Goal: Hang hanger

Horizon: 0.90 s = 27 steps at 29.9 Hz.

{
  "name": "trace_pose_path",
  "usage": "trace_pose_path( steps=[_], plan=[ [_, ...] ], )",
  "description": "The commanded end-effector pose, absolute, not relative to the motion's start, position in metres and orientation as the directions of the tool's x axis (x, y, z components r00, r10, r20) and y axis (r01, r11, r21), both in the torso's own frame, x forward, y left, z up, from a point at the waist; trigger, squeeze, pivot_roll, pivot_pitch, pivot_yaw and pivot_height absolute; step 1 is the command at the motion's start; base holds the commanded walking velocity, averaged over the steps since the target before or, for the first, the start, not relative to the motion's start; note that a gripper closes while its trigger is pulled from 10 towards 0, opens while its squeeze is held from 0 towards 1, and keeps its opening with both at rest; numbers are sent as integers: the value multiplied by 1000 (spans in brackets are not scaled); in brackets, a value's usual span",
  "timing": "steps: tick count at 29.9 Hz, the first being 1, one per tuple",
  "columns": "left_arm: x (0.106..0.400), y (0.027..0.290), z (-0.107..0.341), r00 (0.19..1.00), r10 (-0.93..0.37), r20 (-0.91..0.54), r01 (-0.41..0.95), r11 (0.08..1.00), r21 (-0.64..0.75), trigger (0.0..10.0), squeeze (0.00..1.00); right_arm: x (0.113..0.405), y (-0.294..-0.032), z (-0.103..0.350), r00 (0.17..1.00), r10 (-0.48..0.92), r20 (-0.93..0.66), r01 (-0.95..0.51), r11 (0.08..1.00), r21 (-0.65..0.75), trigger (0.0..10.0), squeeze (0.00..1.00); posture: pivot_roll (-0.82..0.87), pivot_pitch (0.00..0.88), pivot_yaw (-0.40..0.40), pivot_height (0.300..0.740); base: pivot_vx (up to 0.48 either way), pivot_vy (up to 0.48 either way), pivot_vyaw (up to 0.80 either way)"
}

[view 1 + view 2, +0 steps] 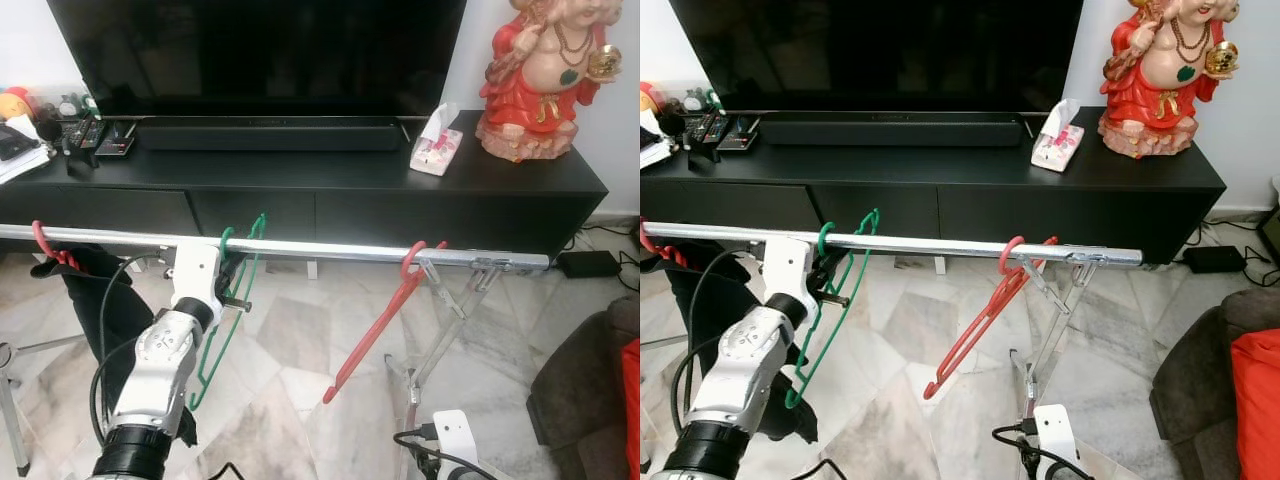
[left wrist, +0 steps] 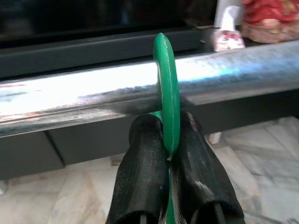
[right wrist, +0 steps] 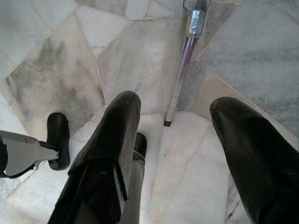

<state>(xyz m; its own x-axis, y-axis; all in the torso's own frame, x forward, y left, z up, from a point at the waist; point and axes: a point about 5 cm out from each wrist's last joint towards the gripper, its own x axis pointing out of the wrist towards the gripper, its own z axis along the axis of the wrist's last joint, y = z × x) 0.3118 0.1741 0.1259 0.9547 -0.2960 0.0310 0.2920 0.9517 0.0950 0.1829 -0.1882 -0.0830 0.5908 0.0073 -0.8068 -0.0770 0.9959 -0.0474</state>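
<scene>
Three hangers are hanging on the silver rail (image 1: 300, 247) in the left eye view: a red hanger at the far left, the green hanger (image 1: 225, 330), whose hook is sitting over the rail beside the left arm, and a red hanger (image 1: 375, 335) further toward the robot's right, slanting down to the marble floor (image 1: 290, 380). Behind the rail a black TV cabinet (image 1: 400, 195) is carrying a dark television (image 1: 255, 55), a soundbar (image 1: 270, 133), a tissue pack (image 1: 437, 145) and a red figurine (image 1: 540, 80), with remotes (image 1: 95, 135) lying at its left end. In the right eye view the same scene is showing, with the left gripper (image 1: 820, 275) reaching up just under the rail at the green hanger's neck, dark clothing (image 1: 710, 300) hanging off the rail's left part, and a red cushion (image 1: 1260, 400) sitting on a dark seat at the right edge. In the left wrist view the left gripper's two black fingers (image 2: 145, 177) are pressing together around the green hanger's stem, directly below the hook, which is curving over the shiny rail and touching it. In the right wrist view the right gripper (image 3: 175, 135) is hanging low with its fingers spread wide and holding nothing, pointing down at the pale marble tiles, where a metal leg (image 3: 182, 70) of the rack is standing on the floor.
</scene>
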Motion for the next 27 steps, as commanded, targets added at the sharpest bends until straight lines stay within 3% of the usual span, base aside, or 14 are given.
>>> trace_pose_path(
  steps=[1,17,27],
  plan=[
    [307,175,129,930,-366,37,359,924,130,10000,0,181,-187,-84,589,7,-808,-68,997,-41,10000,0,-50,62,9,740,0,0,0],
    [307,188,134,902,-432,21,422,891,168,10000,0,181,-187,-84,593,7,-805,-71,997,-43,10000,0,-51,52,12,740,0,0,0],
    [317,193,131,963,-269,11,263,949,174,10000,0,181,-186,-84,594,8,-805,-66,997,-40,10000,0,-51,58,18,740,0,0,0]
  ],
)
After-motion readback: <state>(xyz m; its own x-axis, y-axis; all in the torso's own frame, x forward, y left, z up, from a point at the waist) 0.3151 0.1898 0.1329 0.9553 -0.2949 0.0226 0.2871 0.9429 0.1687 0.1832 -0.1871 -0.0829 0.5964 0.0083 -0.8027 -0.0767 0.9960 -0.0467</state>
